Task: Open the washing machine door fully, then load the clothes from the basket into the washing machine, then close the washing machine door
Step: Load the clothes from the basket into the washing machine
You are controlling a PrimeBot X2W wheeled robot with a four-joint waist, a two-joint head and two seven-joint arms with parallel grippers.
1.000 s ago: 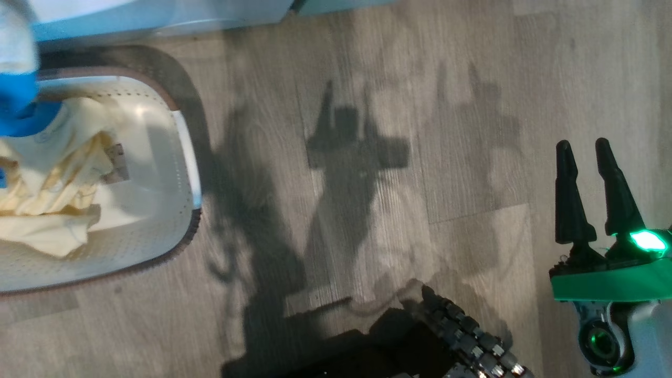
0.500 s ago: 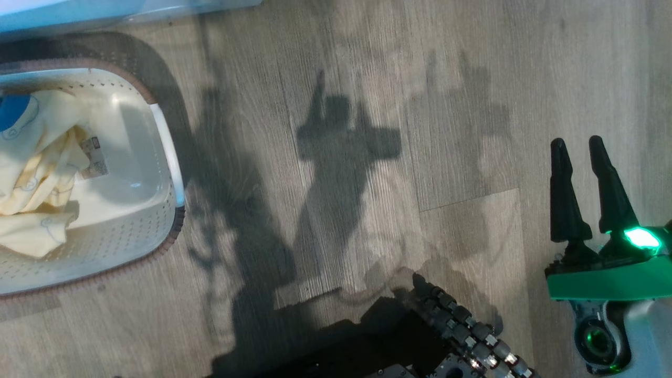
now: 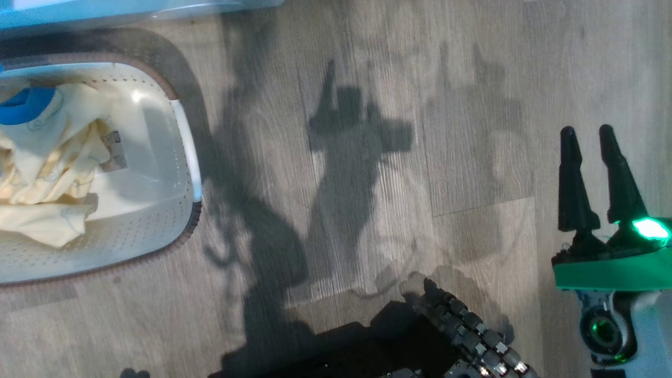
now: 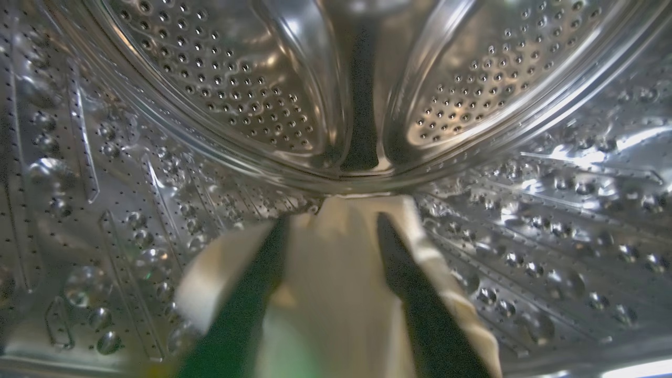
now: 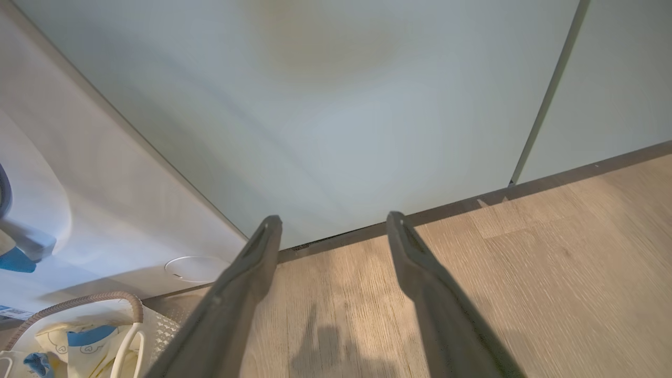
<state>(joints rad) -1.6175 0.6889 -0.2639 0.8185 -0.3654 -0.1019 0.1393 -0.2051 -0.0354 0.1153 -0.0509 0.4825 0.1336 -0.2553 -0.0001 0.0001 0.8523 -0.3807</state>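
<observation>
Hanging inside the washing machine (image 4: pixel 210 79), left pincer (image 4: pixel 333 219) spread, clothes (image 4: pixel 331 294) between its fingers (image 4: pixel 260 275), right pincer (image 3: pixel 586 130) open over floor (image 3: pixel 525 79)

Head view: the basket (image 3: pixel 152 220) and the clothes (image 3: pixel 47 168) in it are cut off by the left edge. The sticker (image 3: pixel 112 152) inside is too blurred to read. The washing machine (image 3: pixel 105 10) shows as a strip at the top edge.

Left wrist view: the left gripper (image 4: pixel 332 220) and the pale garment (image 4: pixel 331 304) between its fingers are out of focus, so contact cannot be determined.

Right wrist view: the basket runs beyond the lower left corner. A small label (image 5: pixel 13 312) is cut by the left edge.
</observation>
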